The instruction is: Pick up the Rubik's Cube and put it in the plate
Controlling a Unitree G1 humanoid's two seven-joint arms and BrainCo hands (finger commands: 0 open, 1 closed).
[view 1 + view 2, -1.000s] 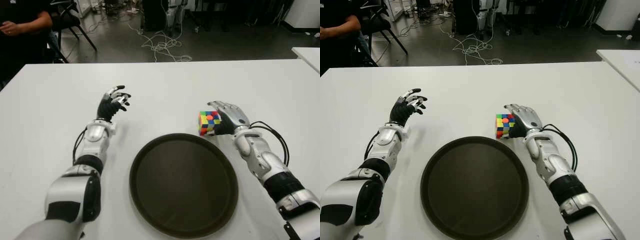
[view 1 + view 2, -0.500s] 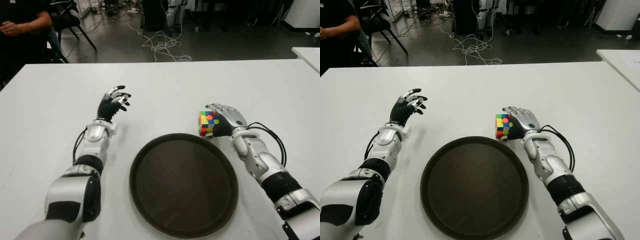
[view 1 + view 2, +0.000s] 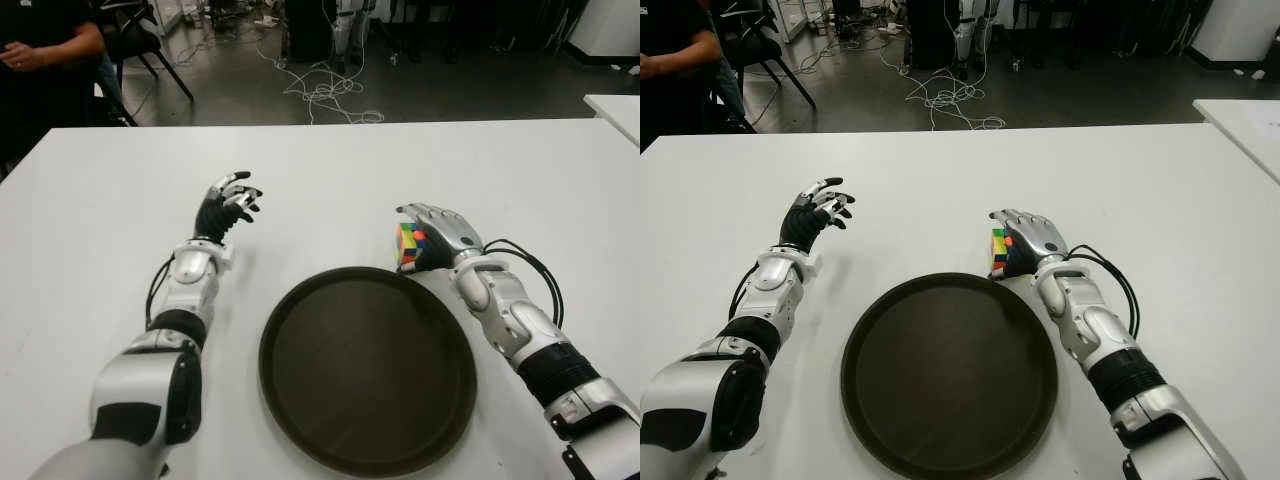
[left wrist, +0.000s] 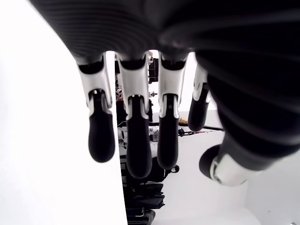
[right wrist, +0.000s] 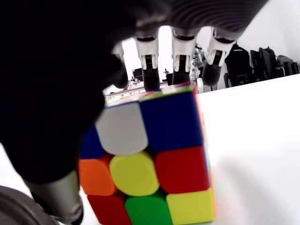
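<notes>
The cube (image 3: pixel 408 246) sits on the white worktop (image 3: pixel 520 170), just beyond the far right rim of the round dark plate (image 3: pixel 368 368), near it but outside it, so I judge the task barely begun: nothing is in the plate, and the lift, the carry over the rim and the release are all left to do. My right hand (image 3: pixel 440 232) is at the cube now, on its right side and over its top. In the right wrist view the cube (image 5: pixel 149 157) fills the space under the palm, with the fingers (image 5: pixel 180 49) reaching out over its top edge and past it, and the thumb showing beside its lower corner. They look draped over the cube, not pressed tight, and the cube's bottom appears to be down on the worktop, so I would call this a grasp forming but not closed; I cannot tell for sure whether any fingertip bears on the far face, which is hidden. The hand holds nothing off the surface yet. My left hand (image 3: pixel 228 203) is idle, raised above the worktop to the left of the plate and well apart from it; its own wrist view shows the fingers (image 4: pixel 136 136) hanging loosely extended with nothing between them. A person (image 3: pixel 45 50) sits at the far left corner beyond the worktop, clear of my reach, and loose cables (image 3: pixel 325 95) lie on the floor behind.
</notes>
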